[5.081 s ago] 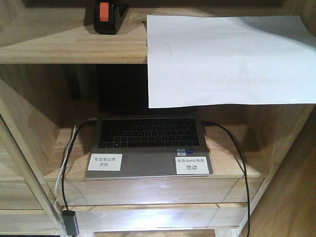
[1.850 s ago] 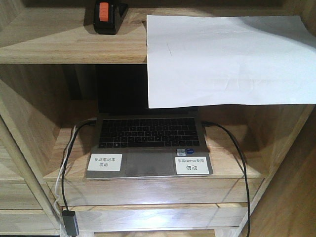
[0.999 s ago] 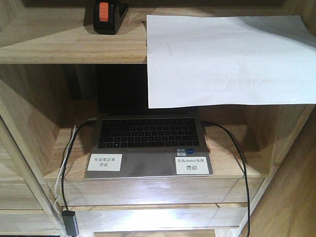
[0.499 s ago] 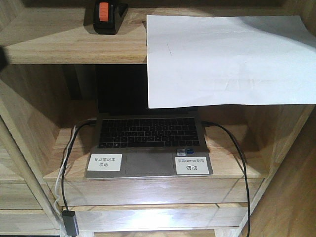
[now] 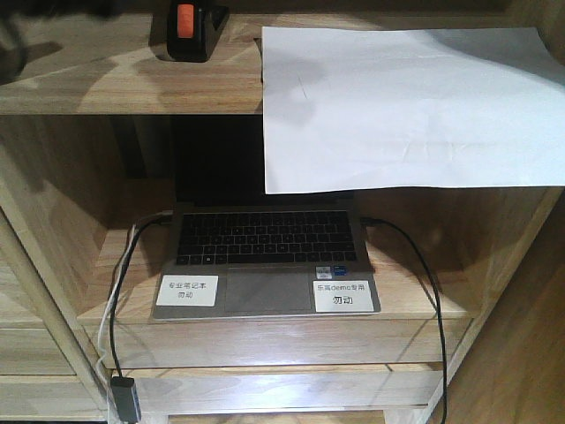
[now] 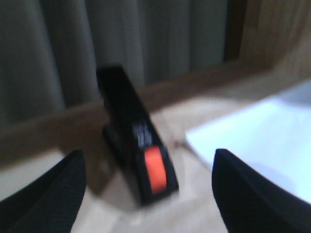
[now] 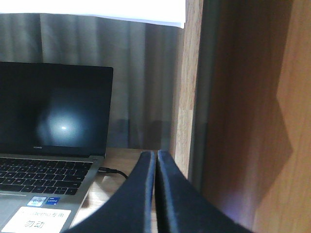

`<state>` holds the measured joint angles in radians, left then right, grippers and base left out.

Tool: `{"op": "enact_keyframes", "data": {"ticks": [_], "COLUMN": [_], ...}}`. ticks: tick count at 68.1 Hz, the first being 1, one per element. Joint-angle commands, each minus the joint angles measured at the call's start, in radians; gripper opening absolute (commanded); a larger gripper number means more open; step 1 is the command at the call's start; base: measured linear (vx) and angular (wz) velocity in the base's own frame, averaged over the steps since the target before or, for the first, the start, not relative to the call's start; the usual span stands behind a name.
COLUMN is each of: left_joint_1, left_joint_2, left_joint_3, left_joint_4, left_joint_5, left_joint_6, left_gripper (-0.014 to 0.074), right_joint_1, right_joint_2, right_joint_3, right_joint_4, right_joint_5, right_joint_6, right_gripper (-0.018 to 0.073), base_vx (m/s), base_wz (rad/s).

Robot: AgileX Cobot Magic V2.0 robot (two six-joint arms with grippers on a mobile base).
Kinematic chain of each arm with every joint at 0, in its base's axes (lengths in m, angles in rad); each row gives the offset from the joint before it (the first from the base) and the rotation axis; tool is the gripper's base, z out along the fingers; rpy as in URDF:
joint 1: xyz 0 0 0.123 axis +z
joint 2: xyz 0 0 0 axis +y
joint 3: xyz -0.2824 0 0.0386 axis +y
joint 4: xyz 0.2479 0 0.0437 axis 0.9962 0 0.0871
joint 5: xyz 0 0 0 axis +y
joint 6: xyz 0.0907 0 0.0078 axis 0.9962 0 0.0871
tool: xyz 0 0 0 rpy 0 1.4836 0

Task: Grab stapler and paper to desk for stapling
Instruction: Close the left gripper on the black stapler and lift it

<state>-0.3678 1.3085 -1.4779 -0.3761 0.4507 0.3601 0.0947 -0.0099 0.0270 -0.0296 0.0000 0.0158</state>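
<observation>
Light-wood shelving fills the front view. The paper lies on the upper shelf at the right of the frame, and its near part hangs over the shelf edge and hides the top of the bay below. In that lower bay at the centre sits an open laptop, with a white printed label at each side of its palm rest. A black cable runs down from its right side. The stapler stands on the upper shelf at top centre-left, just left of the sheet, with its orange end towards the camera. A dark blur crosses the upper left corner; what it is cannot be told.

Only the left wrist view shows the stapler close up, though blurred. It stands in mid-frame in front of a grey curtain, with a corner of the sheet at the right. The left gripper is spread wide. Its dark fingers sit at the lower corners on either side of the stapler and touch nothing.

The right wrist view shows the laptop's dark screen, at the left of the frame, and the sheet's overhanging edge along the top. The right gripper has its fingers pressed together at bottom centre, empty, beside a wooden upright.
</observation>
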Motion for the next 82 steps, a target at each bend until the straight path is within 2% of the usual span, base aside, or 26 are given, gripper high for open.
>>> {"op": "enact_keyframes", "data": {"ticks": [1, 14, 28, 35, 48, 57, 82], "left_joint_1": [-0.009, -0.009, -0.009, -0.009, -0.009, -0.009, -0.009], "left_joint_2": [0.055, 0.227, 0.375, 0.424, 0.47, 0.489, 0.539], "left_joint_3": [-0.163, -0.443, -0.67, -0.734, -0.774, -0.774, -0.774], "left_joint_4": [-0.02, -0.008, 0.128, 0.143, 0.148, 0.189, 0.198], "left_joint_5": [0.004, 0.162, 0.304, 0.351, 0.373, 0.372, 0.398], "left_joint_6": [-0.047, -0.111, -0.254, -0.266, -0.291, -0.334, -0.372], "left_gripper": [0.0528, 0.0528, 0.0528, 0.0528, 0.0528, 0.0528, 0.0528], "right_joint_1": [-0.009, -0.009, -0.009, -0.009, -0.009, -0.009, -0.009], "right_joint_2": [-0.01, -0.01, -0.01, -0.01, -0.01, -0.01, -0.01], "right_joint_3": [0.024, 0.024, 0.024, 0.024, 0.024, 0.024, 0.024], "right_joint_4": [-0.003, -0.003, -0.003, -0.003, -0.003, -0.003, -0.003], "right_joint_5": [-0.078, -0.078, -0.078, -0.078, -0.078, -0.078, -0.078], "right_joint_6": [-0.01, -0.01, -0.01, -0.01, -0.01, -0.01, -0.01], "right_gripper": [-0.0009, -0.0009, -0.0009, -0.0009, -0.0009, -0.0009, -0.0009], "base_vx": [0.0, 0.0, 0.0, 0.0, 0.0, 0.0, 0.0], "base_wz": [0.0, 0.0, 0.0, 0.0, 0.0, 0.0, 0.0]}}
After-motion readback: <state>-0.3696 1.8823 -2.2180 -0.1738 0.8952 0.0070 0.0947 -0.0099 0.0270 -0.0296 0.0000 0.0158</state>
